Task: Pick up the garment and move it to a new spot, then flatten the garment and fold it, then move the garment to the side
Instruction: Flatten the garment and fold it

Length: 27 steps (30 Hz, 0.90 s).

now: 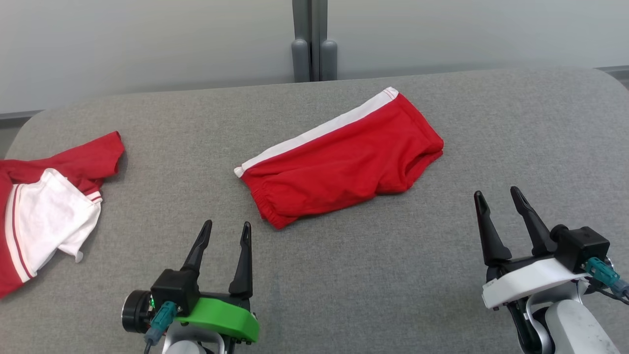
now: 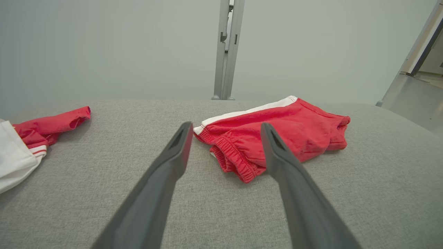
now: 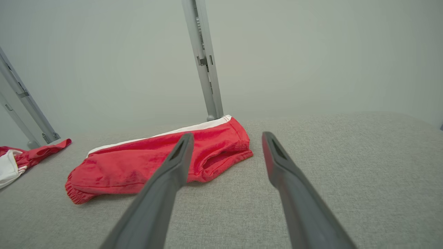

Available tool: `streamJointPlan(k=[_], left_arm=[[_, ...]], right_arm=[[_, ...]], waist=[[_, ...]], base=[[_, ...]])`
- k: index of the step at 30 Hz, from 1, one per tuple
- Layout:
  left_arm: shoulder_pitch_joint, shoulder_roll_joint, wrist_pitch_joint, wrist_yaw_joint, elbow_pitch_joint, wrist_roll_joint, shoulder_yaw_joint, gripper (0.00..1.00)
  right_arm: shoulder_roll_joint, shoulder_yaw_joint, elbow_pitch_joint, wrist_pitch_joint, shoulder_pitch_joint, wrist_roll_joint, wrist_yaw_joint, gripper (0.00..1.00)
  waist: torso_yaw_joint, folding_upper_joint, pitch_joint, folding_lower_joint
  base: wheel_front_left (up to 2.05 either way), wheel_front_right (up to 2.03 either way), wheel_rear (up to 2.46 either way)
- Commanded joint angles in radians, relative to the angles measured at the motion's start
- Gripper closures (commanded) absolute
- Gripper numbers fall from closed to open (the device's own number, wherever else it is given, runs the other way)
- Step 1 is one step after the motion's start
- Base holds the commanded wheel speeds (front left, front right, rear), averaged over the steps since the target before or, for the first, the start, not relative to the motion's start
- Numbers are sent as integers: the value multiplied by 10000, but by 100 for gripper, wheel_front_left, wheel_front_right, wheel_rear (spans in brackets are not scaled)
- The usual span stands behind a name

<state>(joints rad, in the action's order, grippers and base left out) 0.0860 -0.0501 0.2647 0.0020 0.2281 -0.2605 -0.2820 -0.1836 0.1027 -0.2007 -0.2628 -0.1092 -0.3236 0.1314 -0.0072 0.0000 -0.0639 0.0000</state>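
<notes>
Roughly mid-table, the shorts (image 1: 344,157) lie flat on the grey cloth table (image 1: 393,275). They are red with a white stripe along the far edge. They sit on a diagonal: the elastic waistband end is nearer and to the left, the leg-opening end farther and to the right. The fabric is a bit wrinkled, with a fold line near the leg end. Nothing is on top of them and nothing grips them.

The left gripper (image 1: 227,224), on a green base, sits near the waistband end, just short of it and not touching. Its fingers are spread apart and hold nothing. In the left wrist view the waistband shows between the two fingers (image 2: 180,145).

The right gripper (image 1: 496,191), on a white base, is off to the right of the leg end, well apart from the shorts. Its jaws are also spread and empty. In the right wrist view the shorts lie ahead and to the left, partly behind one finger (image 3: 176,162).

Neither gripper's fingertips touch the table.

A shirt (image 1: 49,211), red and white with thin red stripes, lies crumpled at the table's left edge, well apart from the shorts and partly cut off by the frame.

A grey post (image 1: 314,39) stands behind the table's far edge against a pale wall (image 1: 147,44).
</notes>
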Motion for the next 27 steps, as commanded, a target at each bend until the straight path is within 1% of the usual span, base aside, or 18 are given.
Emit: streamJointPlan(k=[1, 4, 6, 8, 12, 13, 18, 21, 23, 27], left_arm=[[149, -13, -6, -22, 15, -38, 31, 0], [297, -12, -7, -15, 30, -88, 83, 0], [399, -12, -7, -29, 27, -95, 90, 0], [477, -12, -7, -61, 20, -112, 43, 0], [694, -11, -7, -51, 19, -195, -137, 0], [763, -11, -7, -20, 8, -237, -196, 0], [1049, -11, -7, 148, -207, -449, -377, 0], [1133, -12, -7, 245, -353, -676, -510, 0], [1215, -12, -5, 275, -403, -764, -582, 0], [1312, -14, -5, 360, -462, -841, -686, 0]], right_arm=[[46, -53, -118, -28, 49, -117, -15, 0], [141, -77, -426, -26, -63, -440, -15, 0], [204, -73, -636, 92, -286, -922, -15, 0], [254, -111, -801, 337, -540, -1511, -15, 0], [432, -438, -1122, 1136, -1104, -3125, -14, 0], [477, -577, -1180, 1392, -1281, -3612, -14, 0], [612, -1178, -1585, 2559, -2017, -5184, -14, 0], [776, -1875, -2092, 3295, -2458, -6119, -12, 0], [844, -2265, -2458, 3646, -2732, -6457, -10, 0], [915, -3021, -3316, 4040, -3206, -6680, -9, 0]], waist=[[81, 0, -105, 0], [228, 0, -255, 0], [353, 0, -410, 0], [502, 0, -592, 0], [891, 0, -985, 0], [1013, 0, -1104, 0], [1575, 0, -1637, 0], [1963, 0, -1883, 0], [2208, 0, -2001, 0], [2604, 0, -2120, 0]], base=[[0, 0, 0], [0, 0, 0], [0, 0, 0], [0, 0, 0], [0, 0, 0], [0, 0, 0], [0, 0, 0], [0, 0, 0], [0, 0, 0], [0, 0, 0]])
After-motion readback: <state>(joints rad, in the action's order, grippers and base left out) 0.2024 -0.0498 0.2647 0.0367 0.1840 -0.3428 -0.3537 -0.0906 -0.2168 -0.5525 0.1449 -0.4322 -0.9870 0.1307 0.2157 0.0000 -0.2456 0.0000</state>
